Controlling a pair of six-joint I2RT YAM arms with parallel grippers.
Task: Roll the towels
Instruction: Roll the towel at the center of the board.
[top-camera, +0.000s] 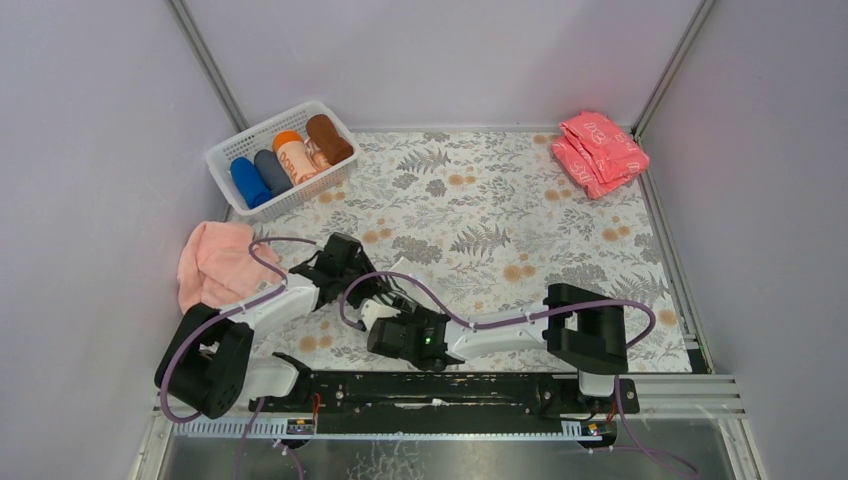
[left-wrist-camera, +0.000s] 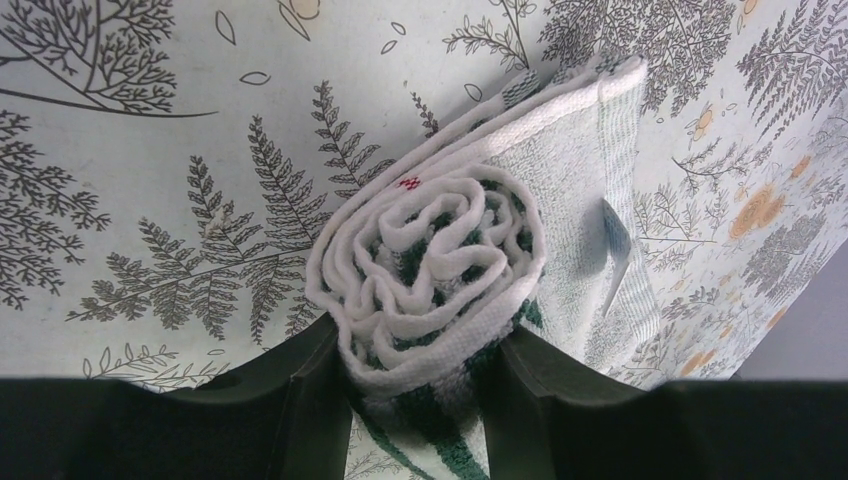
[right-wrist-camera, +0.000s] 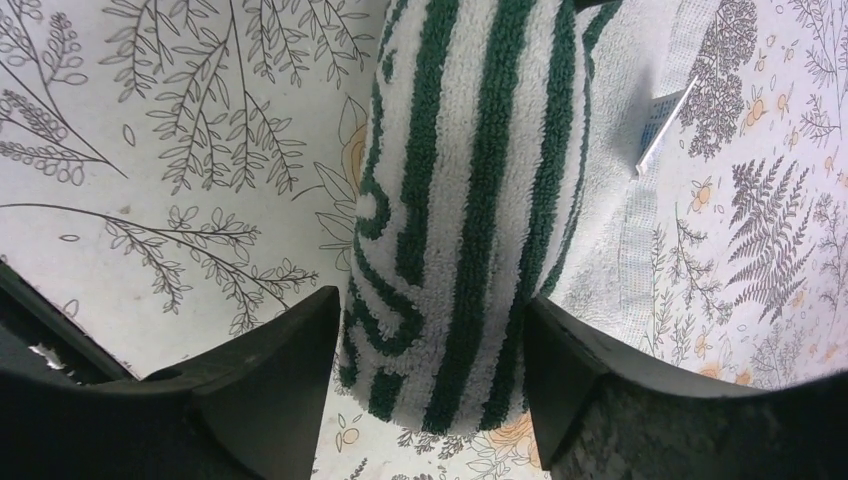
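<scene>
The left gripper (left-wrist-camera: 420, 345) pinches one end of the striped towel (left-wrist-camera: 430, 260), its jaws partway closed against the spiral of the roll. The right gripper (right-wrist-camera: 430, 305) straddles the roll's side with a finger close by each flank; I cannot tell whether they press it. The roll lies on the table (top-camera: 480, 200), near its front left, between both grippers. Its unrolled tail lies flat on the fern-print top beyond, with a tag (left-wrist-camera: 615, 250) on it. The pink towel (top-camera: 215, 262) lies crumpled at the left edge, beside the left arm. In the far left corner a basket (top-camera: 225, 152) holds five rolls, the brown towel (top-camera: 328, 138) rightmost. A red pile (top-camera: 600, 150) sits in the far right corner.
</scene>
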